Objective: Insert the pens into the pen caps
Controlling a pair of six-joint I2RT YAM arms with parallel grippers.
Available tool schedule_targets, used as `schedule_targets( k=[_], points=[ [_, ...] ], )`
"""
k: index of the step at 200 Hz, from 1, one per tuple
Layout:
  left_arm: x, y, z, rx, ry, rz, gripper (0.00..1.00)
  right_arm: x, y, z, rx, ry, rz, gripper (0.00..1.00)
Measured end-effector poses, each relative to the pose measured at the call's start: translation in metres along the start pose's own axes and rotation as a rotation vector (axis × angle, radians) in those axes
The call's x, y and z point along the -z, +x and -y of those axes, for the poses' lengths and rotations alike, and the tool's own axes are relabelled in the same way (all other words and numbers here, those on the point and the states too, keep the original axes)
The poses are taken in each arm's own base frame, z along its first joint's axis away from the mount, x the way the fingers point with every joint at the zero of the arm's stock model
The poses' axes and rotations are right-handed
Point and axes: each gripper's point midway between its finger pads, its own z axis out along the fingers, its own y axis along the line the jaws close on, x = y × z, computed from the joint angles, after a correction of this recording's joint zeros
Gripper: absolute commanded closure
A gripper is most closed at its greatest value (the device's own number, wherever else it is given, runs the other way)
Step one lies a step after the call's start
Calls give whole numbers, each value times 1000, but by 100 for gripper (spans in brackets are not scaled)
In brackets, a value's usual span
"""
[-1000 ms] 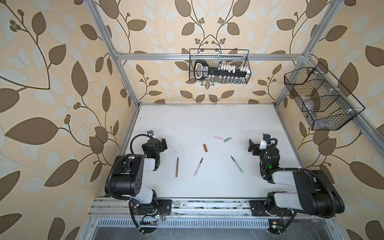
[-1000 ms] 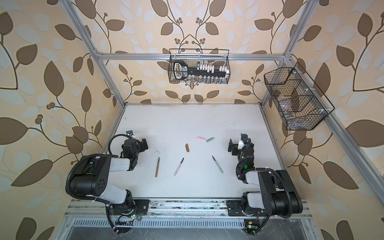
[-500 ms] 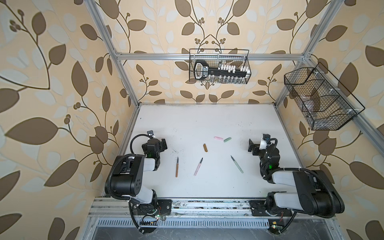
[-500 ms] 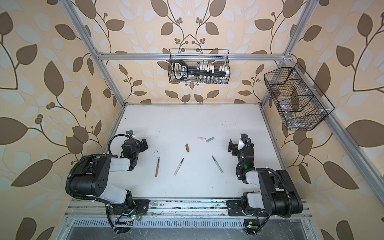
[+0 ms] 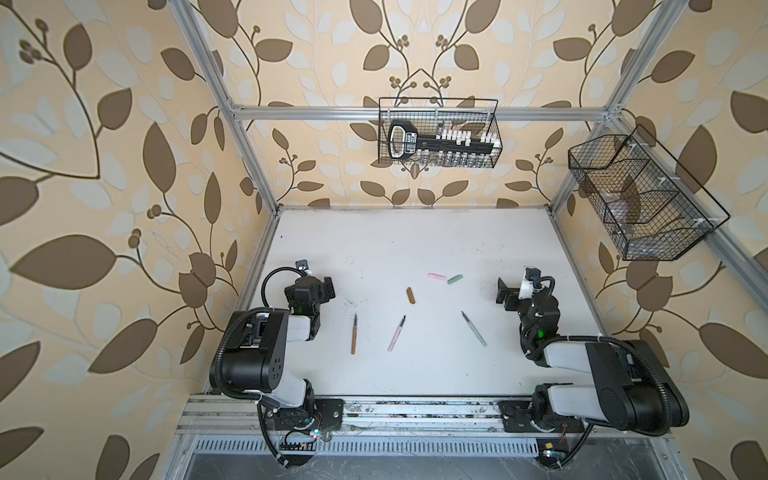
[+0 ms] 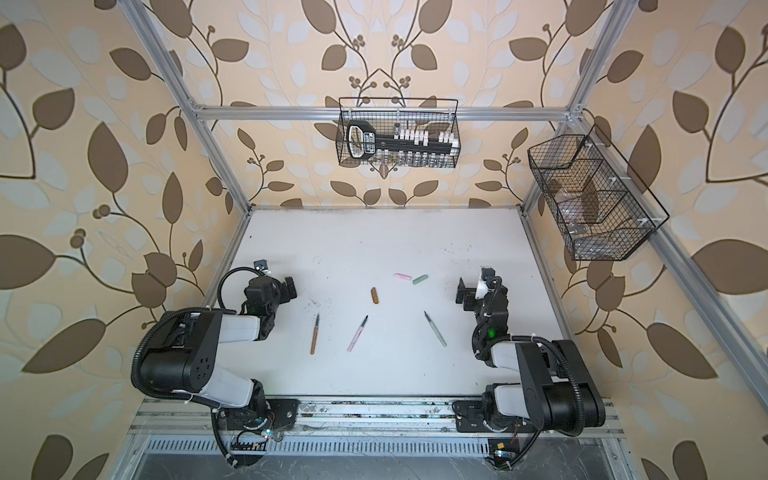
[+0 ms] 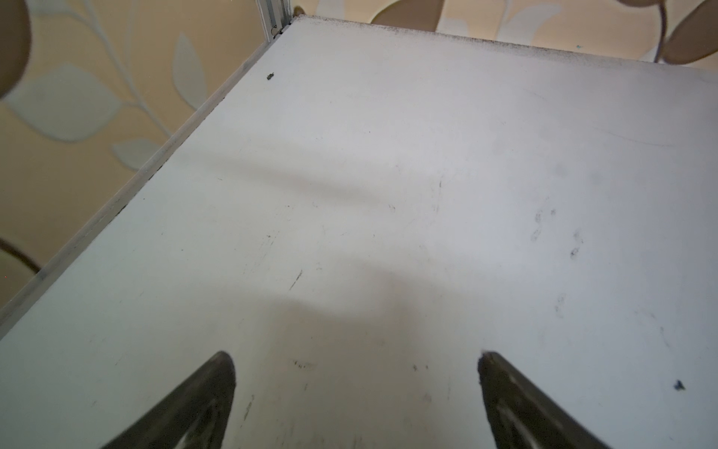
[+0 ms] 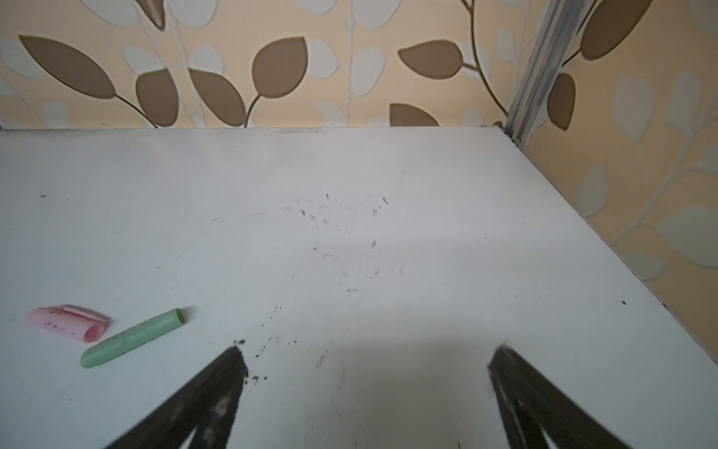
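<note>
Three pens lie loose on the white table (image 5: 415, 241), tips pointing away from the arm bases: a brown pen (image 5: 354, 334) (image 6: 314, 334), a pale pink pen (image 5: 397, 333) and a pale green pen (image 5: 473, 329). Beyond them lie the pen caps: brown (image 5: 411, 296), pink (image 5: 436, 276) (image 8: 66, 322) and green (image 5: 454, 279) (image 8: 132, 344), the last two almost touching. My left gripper (image 5: 322, 289) (image 7: 355, 357) rests low, left of the brown pen, open over bare table. My right gripper (image 5: 513, 291) (image 8: 367, 353) sits right of the green cap, open and empty.
A wire basket (image 5: 438, 133) with a black tool hangs on the back wall. Another wire basket (image 5: 640, 199) hangs on the right wall. Aluminium frame posts stand at the table's back corners. Patterned walls close in three sides.
</note>
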Motion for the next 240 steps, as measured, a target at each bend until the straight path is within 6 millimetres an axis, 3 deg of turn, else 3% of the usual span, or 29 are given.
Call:
schedule_targets(
  k=[51, 66, 80, 106, 121, 139, 159, 179, 209, 240],
  points=[
    [0, 1, 0, -4, 0, -6, 1, -1, 0, 2, -2, 10, -12, 0],
    [-2, 2, 0, -14, -8, -49, 1, -4, -7, 7, -15, 44, -35, 0],
    [-7, -11, 4, -22, -13, -80, 1, -9, -35, 12, -37, 68, -24, 1],
    [-14, -66, 16, 26, -13, -109, 1, -6, -101, 0, -102, 4, 44, 9],
    [-5, -94, 29, 83, 29, -130, 1, 2, -128, -21, -128, -76, 54, 10],
    [22, -103, 46, 139, 79, -169, 1, 16, -138, -57, -119, -184, 15, 10],
    [66, -85, 77, 139, 144, -256, 1, 35, -127, -98, -85, -299, -66, 11],
    [108, -63, 97, 135, 206, -328, 1, 52, -101, -127, -42, -383, -175, 13],
    [141, -18, 80, 207, 185, -452, 1, 71, -68, -149, -28, -460, -314, 15],
    [162, 51, 74, 210, 155, -629, 3, 83, -47, -161, -23, -503, -406, 16]
  ],
)
